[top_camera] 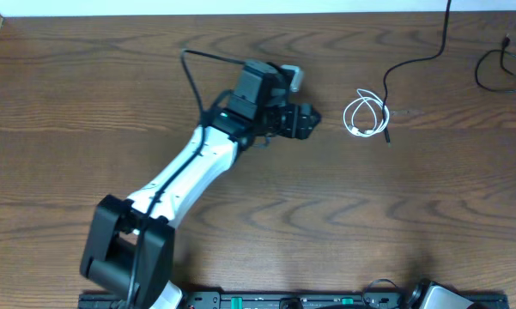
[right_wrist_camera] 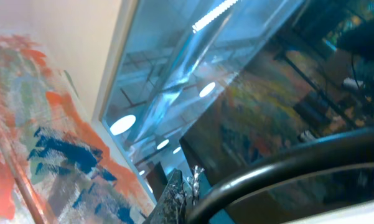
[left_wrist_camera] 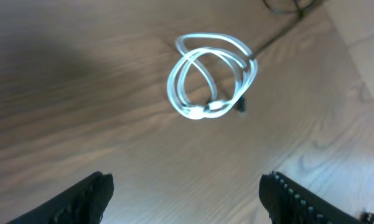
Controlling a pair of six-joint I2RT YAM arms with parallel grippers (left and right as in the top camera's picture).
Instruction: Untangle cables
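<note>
The white cable point(top_camera: 365, 116) lies coiled in small loops on the wooden table point(top_camera: 266, 215), right of centre. The black cable point(top_camera: 387, 133) runs down from the far right edge and ends in a plug at the coil's right side, touching or passing through the loops. My left gripper point(top_camera: 312, 120) hovers just left of the coil. In the left wrist view the white cable point(left_wrist_camera: 211, 78) and black plug point(left_wrist_camera: 241, 106) lie ahead of the left gripper point(left_wrist_camera: 187, 199), which is open and empty. My right gripper point(right_wrist_camera: 190, 183) is shut on nothing and points up at the room.
More black wires point(top_camera: 502, 69) loop at the table's far right edge. A thick black arm wire point(right_wrist_camera: 286, 168) crosses the right wrist view. The right arm's base point(top_camera: 434, 296) shows only at the bottom edge.
</note>
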